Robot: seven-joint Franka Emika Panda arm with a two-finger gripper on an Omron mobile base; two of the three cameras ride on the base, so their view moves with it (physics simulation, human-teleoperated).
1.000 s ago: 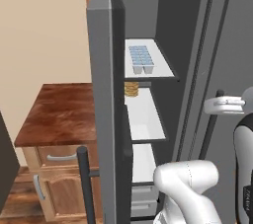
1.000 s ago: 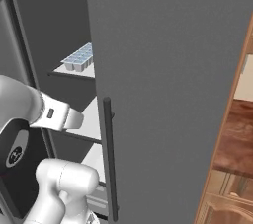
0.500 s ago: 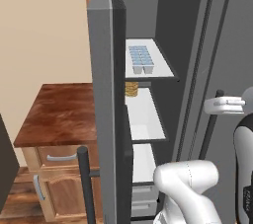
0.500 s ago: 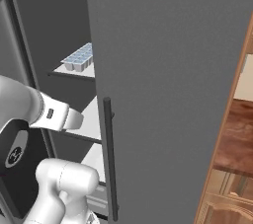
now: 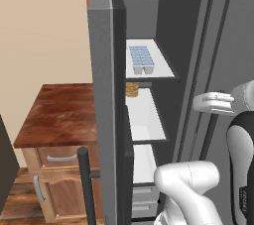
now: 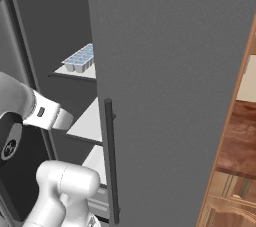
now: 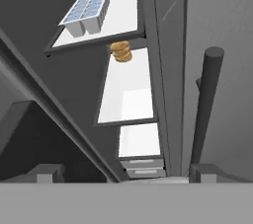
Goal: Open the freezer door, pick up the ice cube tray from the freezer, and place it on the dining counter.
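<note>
The freezer door (image 5: 101, 95) stands swung open, seen edge-on at the left of the left base view, with its dark bar handle (image 5: 87, 184) low down. Behind it the freezer (image 5: 171, 35) shows its dark-grey interior and white shelves. The ice cube tray (image 5: 141, 59) — a white tray with two columns of pale-blue cubes — sits on the top shelf (image 5: 161, 68), well inside the compartment. In the right base view the ice cube tray (image 6: 80, 60) peeks out past the edge of the plain grey door (image 6: 170, 96) beside the freezer. On the shelf below, toward its back, lies a stack of round golden-brown food (image 5: 131, 88). Two grey drawers (image 7: 142, 167) sit at the bottom.

In the hand view the gripper (image 7: 126, 176) points into the compartment, its two light-grey fingertips spread apart at either side with nothing between them, well short of the tray. The white arm (image 5: 218, 102) reaches in from the right.

A small wood-topped cabinet (image 5: 57, 115) stands left of the door.
</note>
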